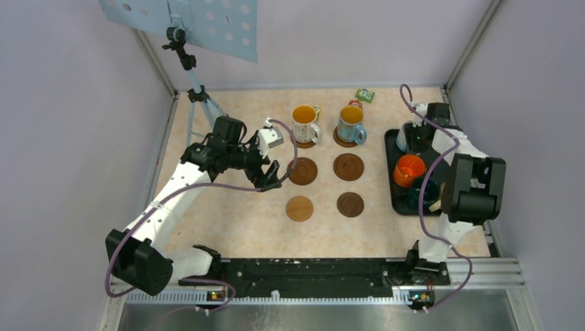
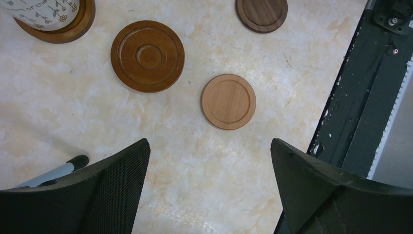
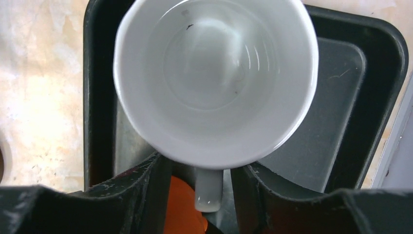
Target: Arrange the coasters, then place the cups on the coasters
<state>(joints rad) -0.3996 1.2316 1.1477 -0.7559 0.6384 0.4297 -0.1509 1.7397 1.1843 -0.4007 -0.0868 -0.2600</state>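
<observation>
"What's in the black tray [image 3: 389, 58]?"

"White mug [image 3: 214, 78] at its far end, handle [image 3: 209, 190] pointing straight back between the fingers of the right hand [image 3: 200, 170]. It's narrow, with a sliver of gap on one side."

"And the left hand [image 2: 209, 146]?"

"Spread wide, holding nothing, well left of the tray by the bare coasters [image 2: 147, 56]. The right's nearer."

Black tray [image 3: 336, 107], green packet [image 1: 365, 94], tripod [image 1: 195, 86]
</observation>
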